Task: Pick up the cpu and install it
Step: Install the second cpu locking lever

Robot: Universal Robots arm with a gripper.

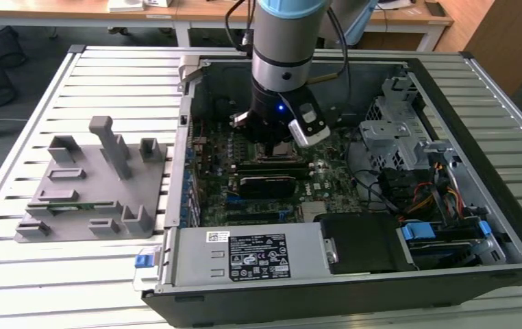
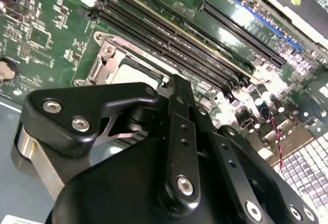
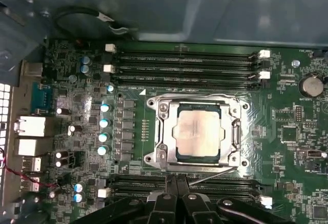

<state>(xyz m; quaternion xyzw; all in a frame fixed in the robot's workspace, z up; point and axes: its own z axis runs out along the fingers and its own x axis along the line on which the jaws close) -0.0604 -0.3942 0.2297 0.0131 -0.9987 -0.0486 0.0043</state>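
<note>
Nearest the lens in the first wrist view, the black linkage of the claw (image 3: 177,199) fills the foreground, its two fingers (image 3: 165,196) drawn together with almost no gap and nothing held between them. Just beyond the tips lies the cpu (image 3: 198,132), a silvery square seated flat inside the metal socket frame (image 3: 162,131) on the green motherboard (image 3: 287,131); claw and cpu are close but apart. Long black memory slots (image 3: 187,62) run along the far side of the socket, and a second set lies on the near side, partly behind the fingers.

In the second wrist view the claw's black body (image 2: 169,167) covers most of the socket; a pale corner of the cpu (image 2: 134,73) shows past it, beside the memory slots (image 2: 169,34).

Exterior view, from its left to its right: a grey plastic holder block (image 1: 96,185) stands on the slatted metal surface (image 1: 23,274); next, the open computer case (image 1: 353,274) lies on its side; the arm (image 1: 281,55) reaches down into it, its claw (image 1: 266,140) low over the motherboard (image 1: 270,178); at the exterior view's right sit a metal drive cage (image 1: 394,130) and bundled cables (image 1: 425,199).
</note>
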